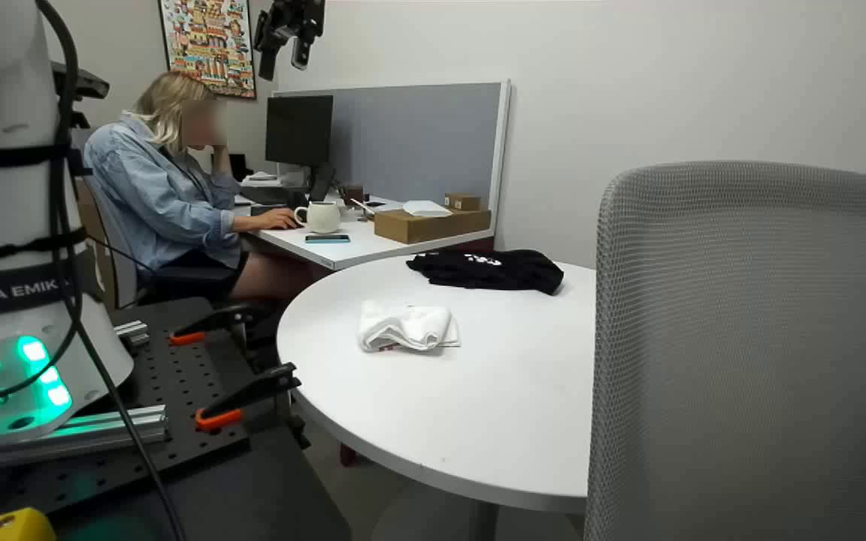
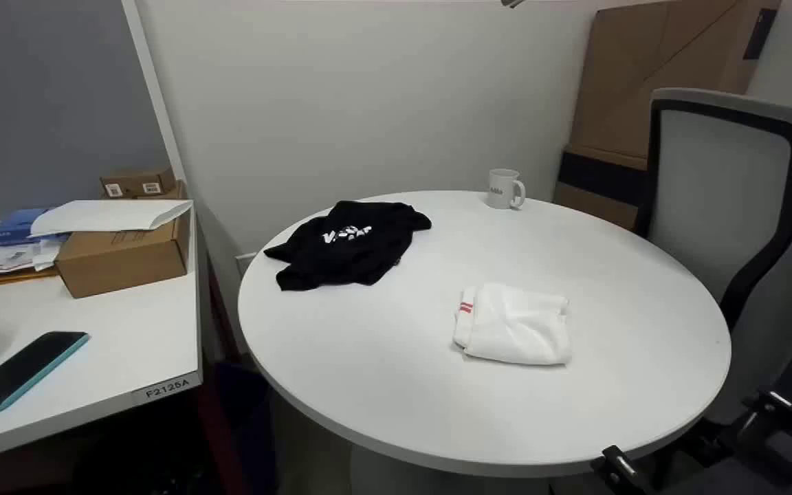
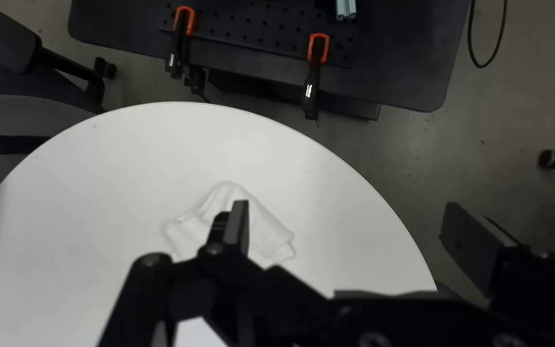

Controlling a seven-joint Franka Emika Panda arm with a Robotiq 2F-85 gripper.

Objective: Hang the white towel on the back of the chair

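The white towel (image 1: 409, 328) lies folded on the round white table (image 1: 493, 421). In an exterior view the towel (image 2: 514, 330) shows red stripes at one corner. The grey mesh chair (image 1: 749, 338) stands at the table's edge; its back (image 2: 719, 185) rises above the tabletop, with nothing on it. My gripper (image 1: 283, 68) is high above the table, fingers pointing down. In the wrist view the gripper (image 3: 347, 206) is open and empty, its fingers wide apart. The towel (image 3: 270, 233) is far below, partly hidden behind one finger.
A black shirt (image 2: 348, 247) and a white mug (image 2: 502, 190) are on the table. A person (image 1: 158, 188) sits at a desk with a monitor (image 1: 299, 129) and boxes (image 1: 433, 224). Clamps (image 3: 316, 67) stick out from the robot's base table towards the round table.
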